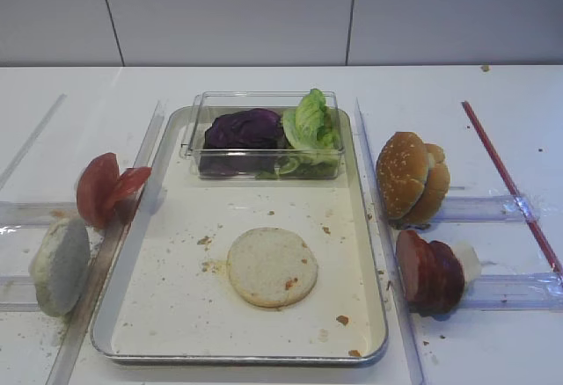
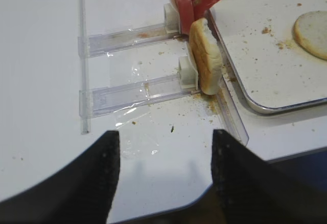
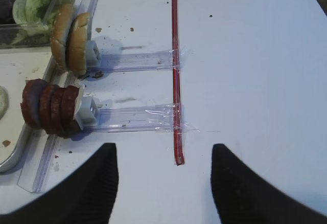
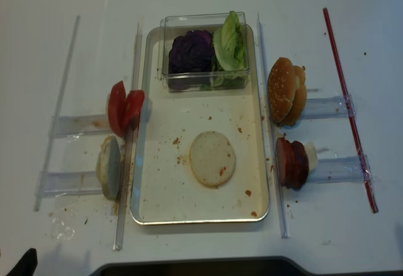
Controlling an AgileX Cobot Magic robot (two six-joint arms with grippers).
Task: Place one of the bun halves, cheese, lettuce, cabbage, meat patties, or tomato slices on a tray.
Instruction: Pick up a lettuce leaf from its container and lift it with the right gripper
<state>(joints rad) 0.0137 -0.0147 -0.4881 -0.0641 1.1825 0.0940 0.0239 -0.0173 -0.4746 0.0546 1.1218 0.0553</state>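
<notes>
My right gripper (image 3: pixel 163 183) hangs with its two black, smooth fingers (image 3: pixel 240 193) spread wide and nothing between them, over bare white tabletop. At twelve o'clock from it lies a thin red strip (image 3: pixel 175 70), taped across two clear plastic rails (image 3: pixel 133 117). At ten o'clock a stack of round, dark red-brown meat patties (image 3: pixel 48 107) stands on edge against a grey stop; past it, toward eleven, golden seeded bun tops (image 3: pixel 71 35) stand on edge likewise.

My left gripper (image 2: pixel 164 183) is also released, its dark fingers (image 2: pixel 102 178) parted and empty above the table (image 2: pixel 41 55). At twelve o'clock a pale, spongy bun half (image 2: pixel 207 55) stands upright against its stop at the end of a clear rail, touching the tray's edge strip. Just beyond it glossy red tomato slices (image 2: pixel 191 1) lean together.

Between my two hands sits the metal tray (image 1: pixel 141 253), rectangular with rounded corners, its cream floor dotted with brown crumbs. One flat round bun half (image 1: pixel 272 266) lies on it, cut face up, near the middle toward the six o'clock side. At the tray's twelve o'clock end a clear rectangular box (image 1: pixel 264 134) holds crinkled purple cabbage (image 1: pixel 244 128) on its nine o'clock side and frilly green lettuce (image 1: pixel 310 126) on its three o'clock side.
</notes>
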